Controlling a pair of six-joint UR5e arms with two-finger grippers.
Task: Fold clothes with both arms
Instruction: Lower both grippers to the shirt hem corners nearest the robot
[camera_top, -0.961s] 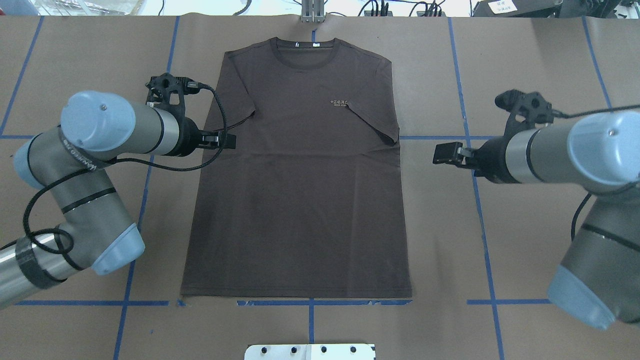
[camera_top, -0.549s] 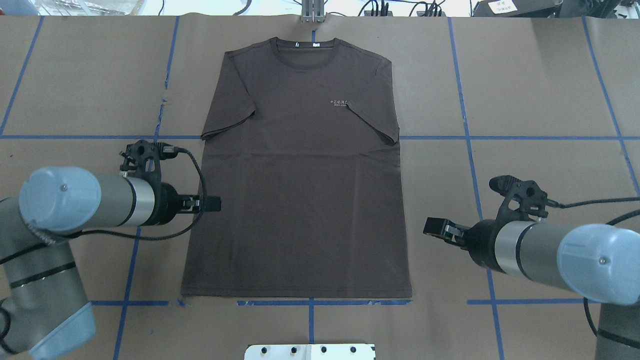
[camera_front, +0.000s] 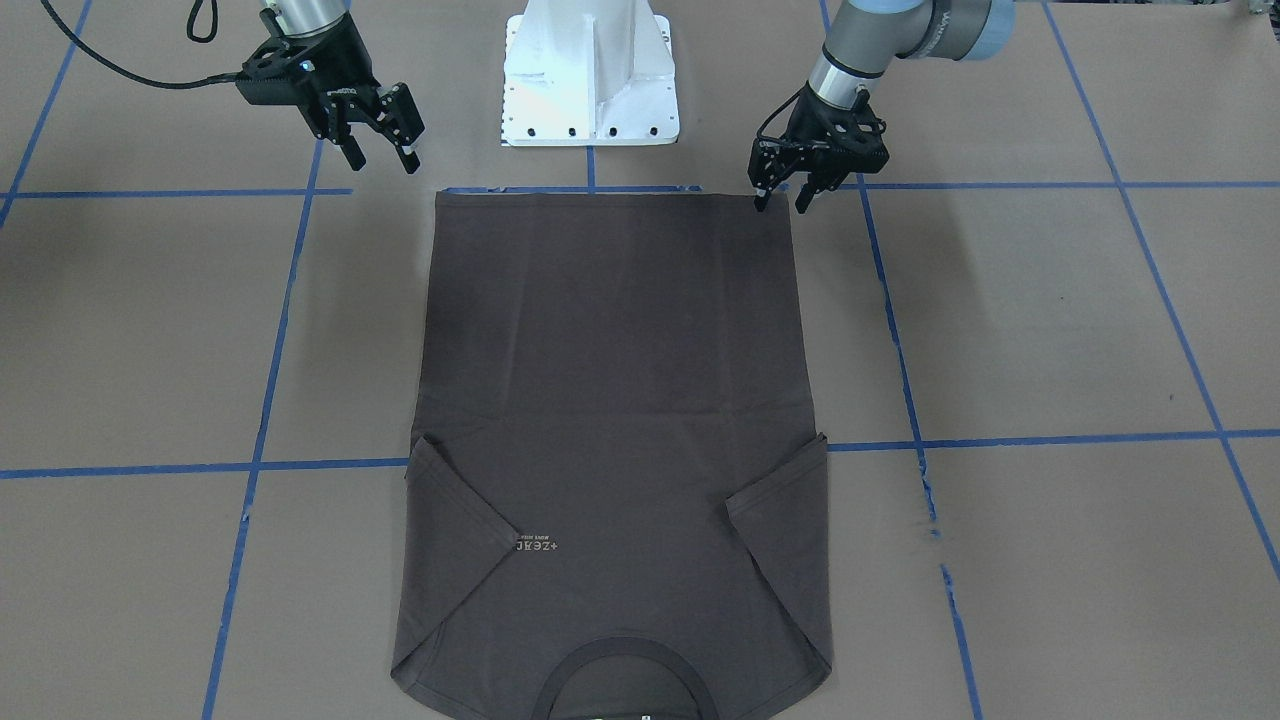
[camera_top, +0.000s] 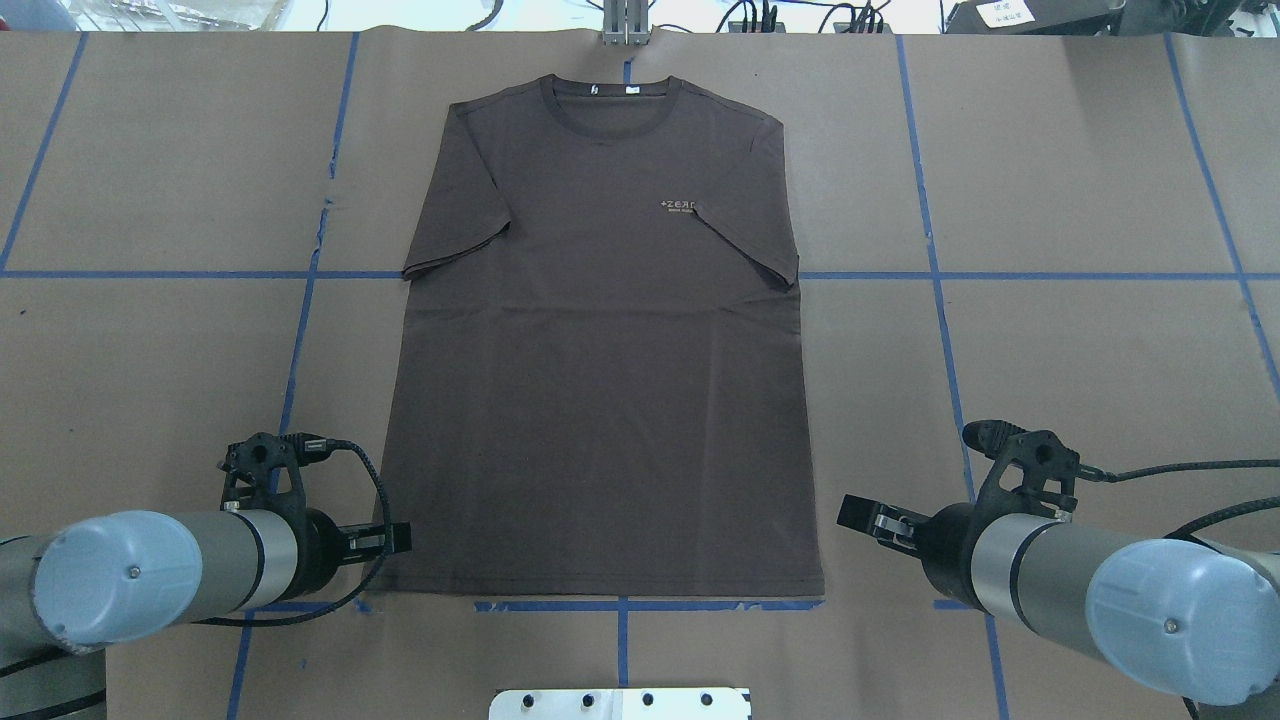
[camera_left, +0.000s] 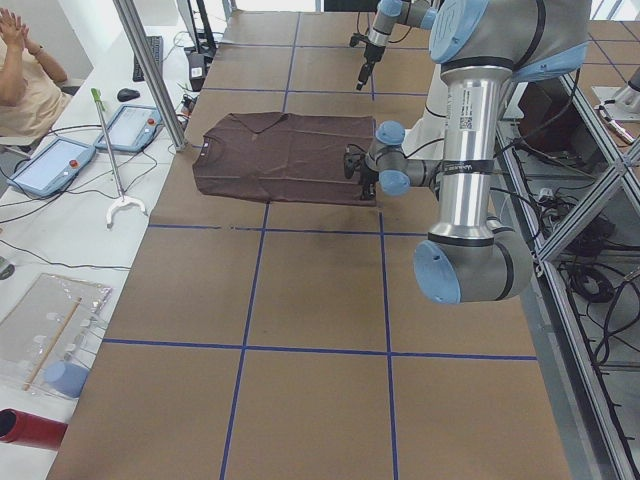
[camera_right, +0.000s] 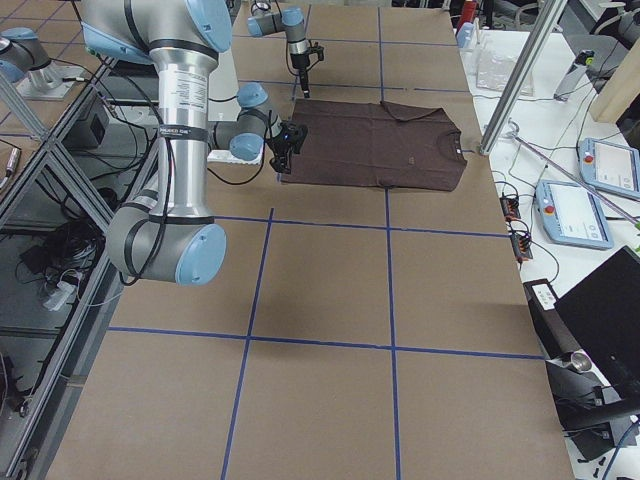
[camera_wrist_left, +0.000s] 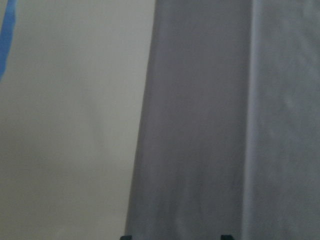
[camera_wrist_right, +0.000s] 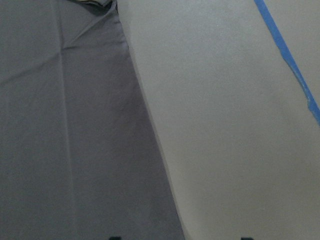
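The clothes, one dark brown-grey T-shirt (camera_top: 600, 400), lie flat on the brown paper with the collar at the far end and both sleeves folded in over the chest. The front-facing view shows the same shirt (camera_front: 610, 330) with its hem nearest the robot. My left gripper (camera_top: 398, 540) is open and low at the hem's left corner, and its fingertips (camera_front: 781, 203) straddle that corner. My right gripper (camera_top: 852, 511) is open, a little outside the shirt's right edge near the hem, and it (camera_front: 382, 160) hangs clear of the cloth. Each wrist view shows a side edge of the shirt.
The white pedestal base (camera_front: 590, 80) stands just behind the hem. Blue tape lines (camera_top: 620, 605) cross the paper. A metal post (camera_top: 625, 25) rises past the collar. Beyond the table's far end a person (camera_left: 20, 80) sits beside tablets (camera_left: 50, 165).
Both arms have swept back toward the robot along the shirt's sides, from sleeve level to hem level. The left gripper has dropped close to the hem corner. The shirt has not moved.
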